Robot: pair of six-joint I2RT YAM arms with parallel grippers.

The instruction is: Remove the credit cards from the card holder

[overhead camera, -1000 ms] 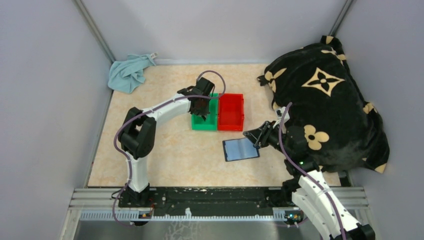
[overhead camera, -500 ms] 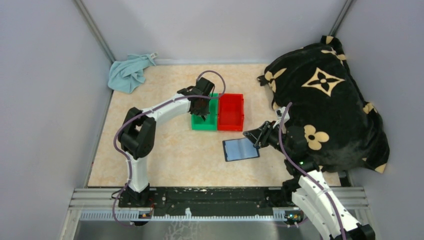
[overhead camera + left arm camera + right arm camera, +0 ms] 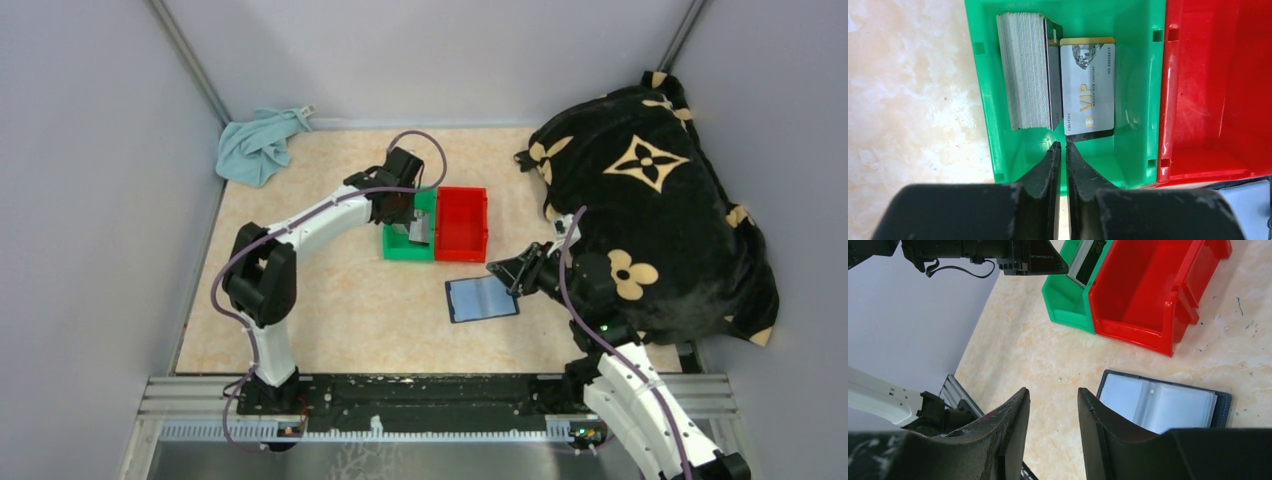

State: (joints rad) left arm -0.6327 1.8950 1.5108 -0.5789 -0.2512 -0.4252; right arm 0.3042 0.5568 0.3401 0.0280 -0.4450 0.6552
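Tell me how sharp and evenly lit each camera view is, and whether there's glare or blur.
Top external: soft even light, sharp, no harsh shadows on the table. Left wrist: print on the VIP card crisp; left gripper near the lens slightly soft. Right wrist: right gripper soft up close, pale sheen across the card holder.
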